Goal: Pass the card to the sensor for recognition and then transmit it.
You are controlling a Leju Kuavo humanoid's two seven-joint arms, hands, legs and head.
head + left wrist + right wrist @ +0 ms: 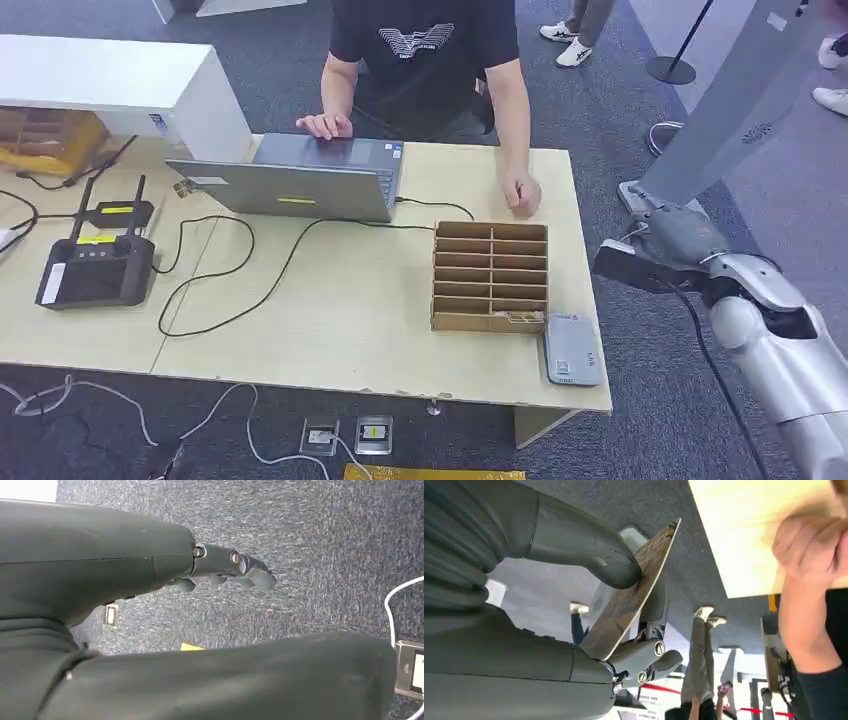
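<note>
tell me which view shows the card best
The right wrist view: the card is close up, its brown face plain to see, pinched by the right hand. The head view has that hand beyond the table's right edge, the card too small to make out. The left wrist view looks at carpet.
</note>
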